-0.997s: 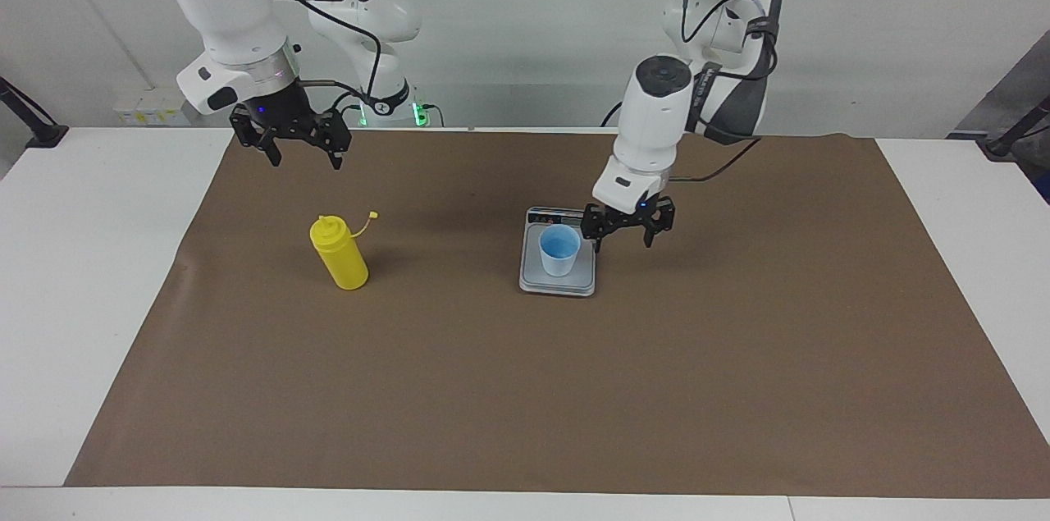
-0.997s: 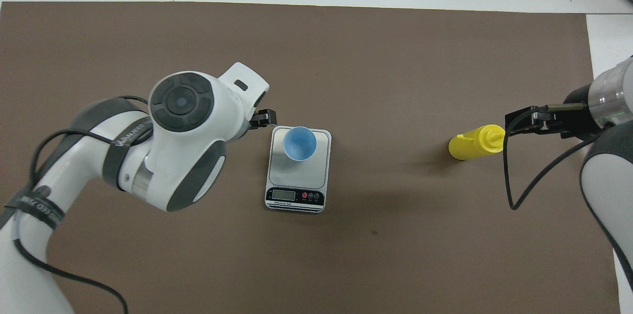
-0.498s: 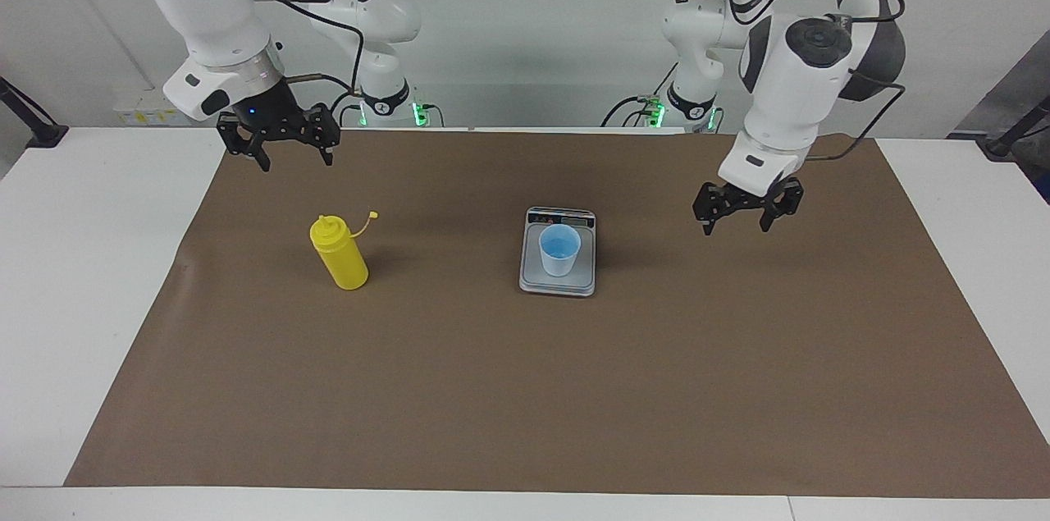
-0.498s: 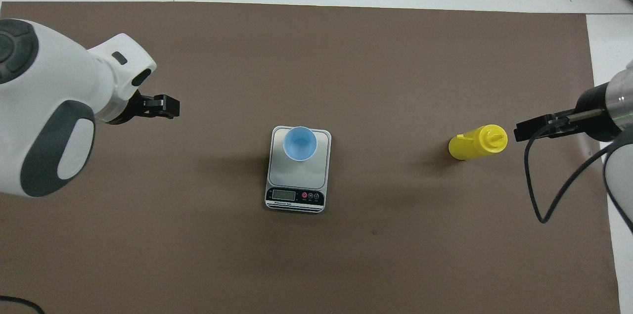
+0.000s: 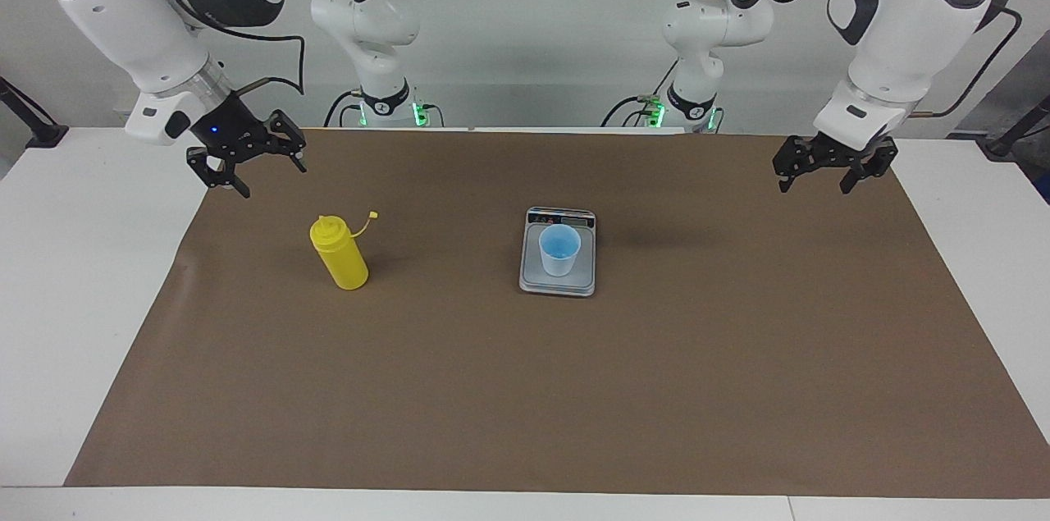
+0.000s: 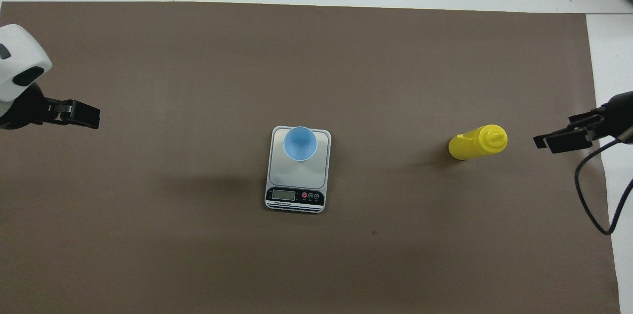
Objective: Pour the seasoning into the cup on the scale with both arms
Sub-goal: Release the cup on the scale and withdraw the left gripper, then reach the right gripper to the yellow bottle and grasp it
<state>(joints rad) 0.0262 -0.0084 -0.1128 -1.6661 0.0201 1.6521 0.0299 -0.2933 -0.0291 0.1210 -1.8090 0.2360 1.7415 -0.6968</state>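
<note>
Facing view: I see the cup (image 5: 559,250) upright on the scale (image 5: 558,281) mid-mat (image 5: 574,390). Bottle (image 5: 339,253) stands upright toward the right arm's end, cap tethered off. Right gripper (image 5: 246,164) hangs over the mat's edge, fingers apart, empty. Left gripper (image 5: 830,169) hangs over the left arm's end, fingers apart, empty.

Overhead view: cup (image 6: 299,143) sits on the scale's (image 6: 298,175) part farther from the robots; bottle (image 6: 477,142) well apart from it. Both grippers (image 6: 79,113) (image 6: 564,140) at the mat's ends.

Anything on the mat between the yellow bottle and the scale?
Nothing: bare brown mat between the seasoning and the scale, clearest in the overhead view.
</note>
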